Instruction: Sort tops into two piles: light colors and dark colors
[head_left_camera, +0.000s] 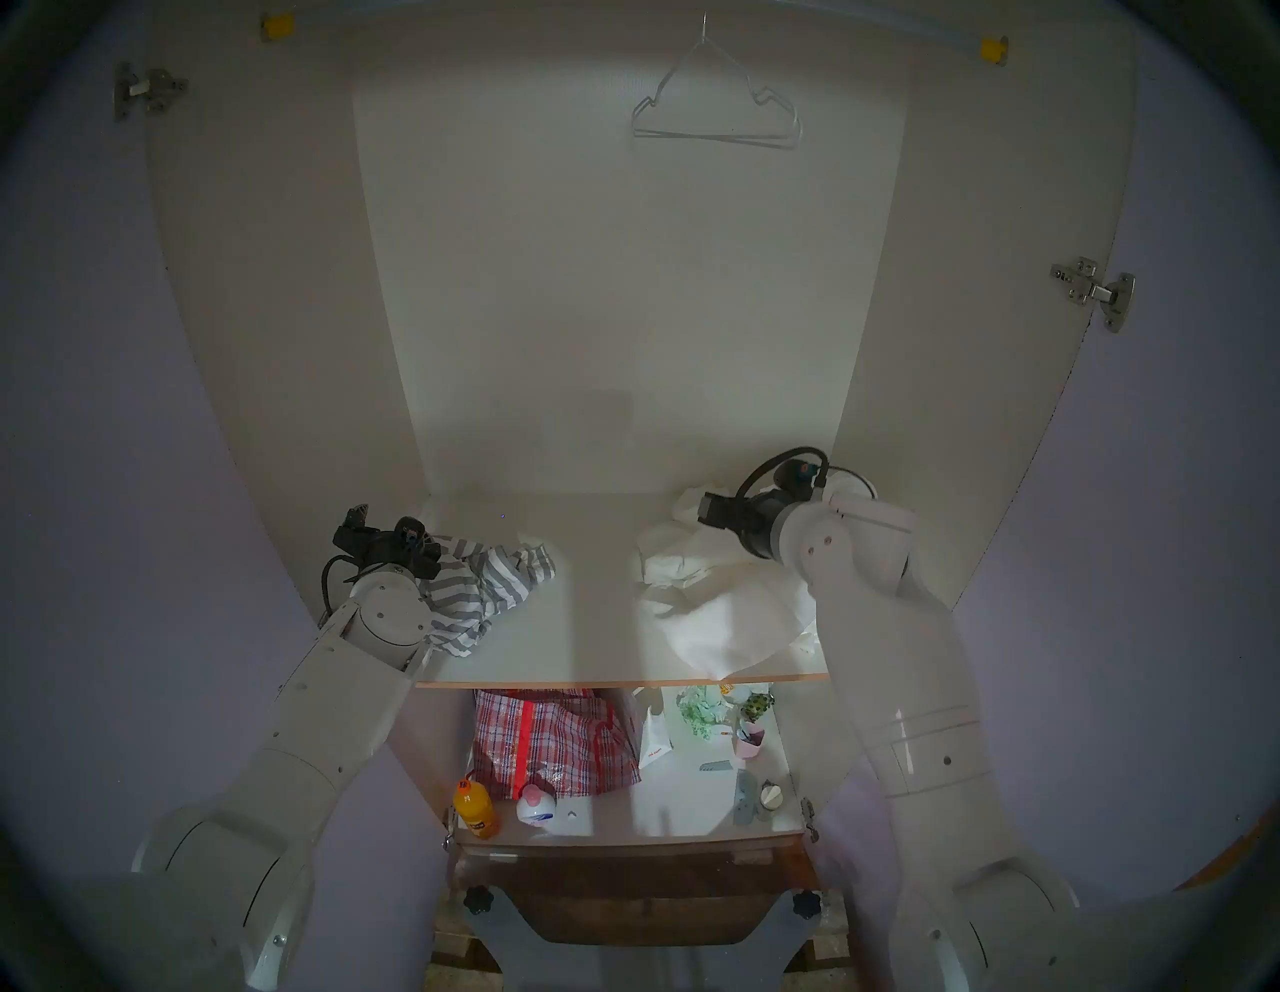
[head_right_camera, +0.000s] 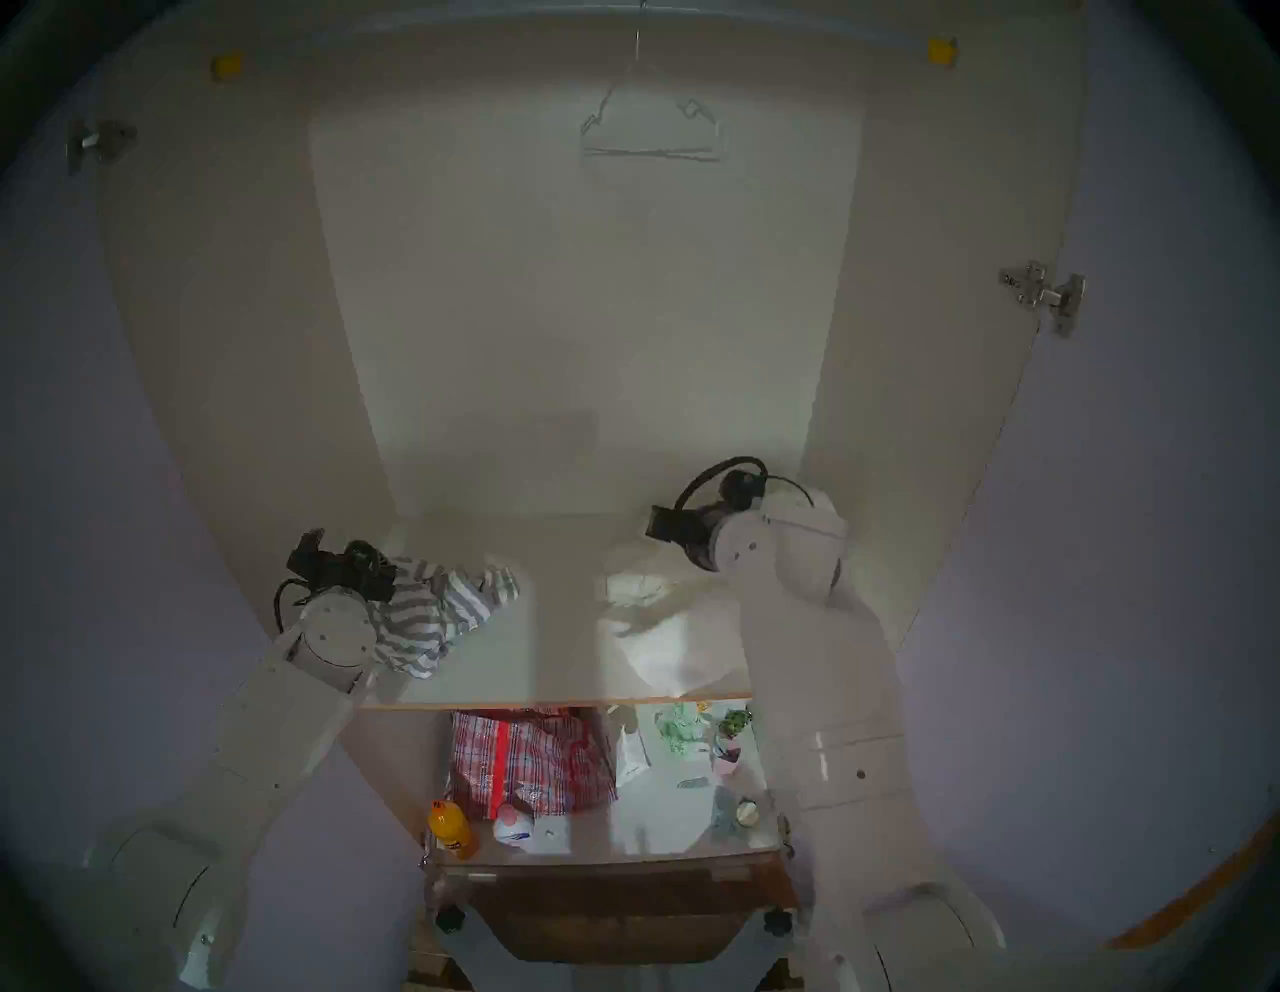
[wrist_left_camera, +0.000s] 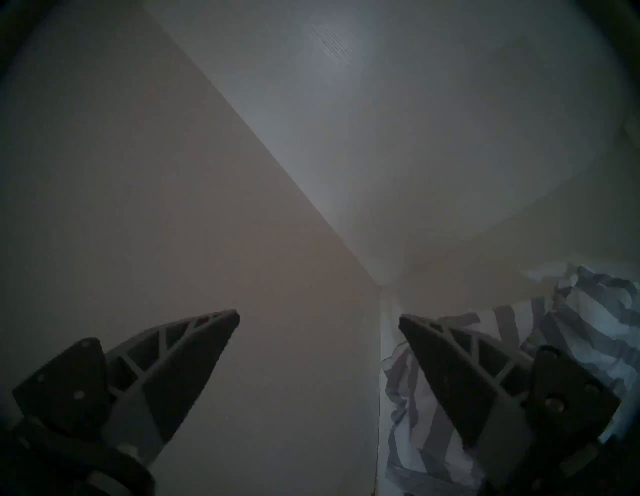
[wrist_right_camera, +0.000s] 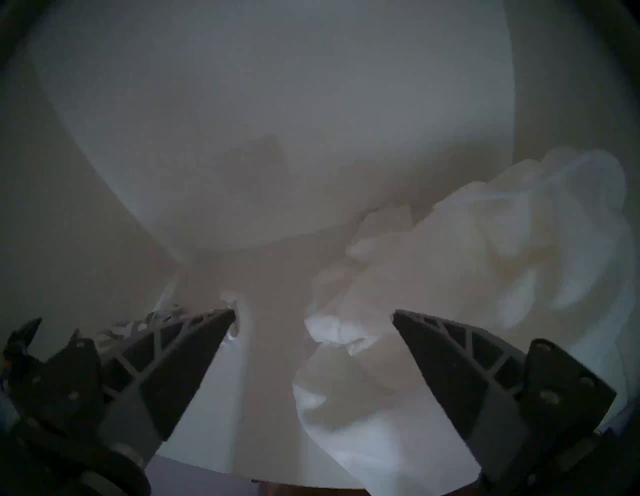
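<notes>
Striped top (head_left_camera: 478, 589) lies far-left on the shelf (head_left_camera: 589, 623), white tops (head_left_camera: 720, 603) right, well apart. Left gripper (wrist_left_camera: 318, 317) & right gripper (wrist_right_camera: 313, 313) both spread, empty. Back out slowly w/o snagging cloth.

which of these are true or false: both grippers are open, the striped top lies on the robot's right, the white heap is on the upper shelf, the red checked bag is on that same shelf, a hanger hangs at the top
1. Both grippers are open. True: the left gripper and the right gripper hold nothing.
2. The striped top lies on the robot's right. False: it lies on the left.
3. The white heap is on the upper shelf. True.
4. The red checked bag is on that same shelf. False: it sits on the lower shelf.
5. A hanger hangs at the top. True.
</notes>
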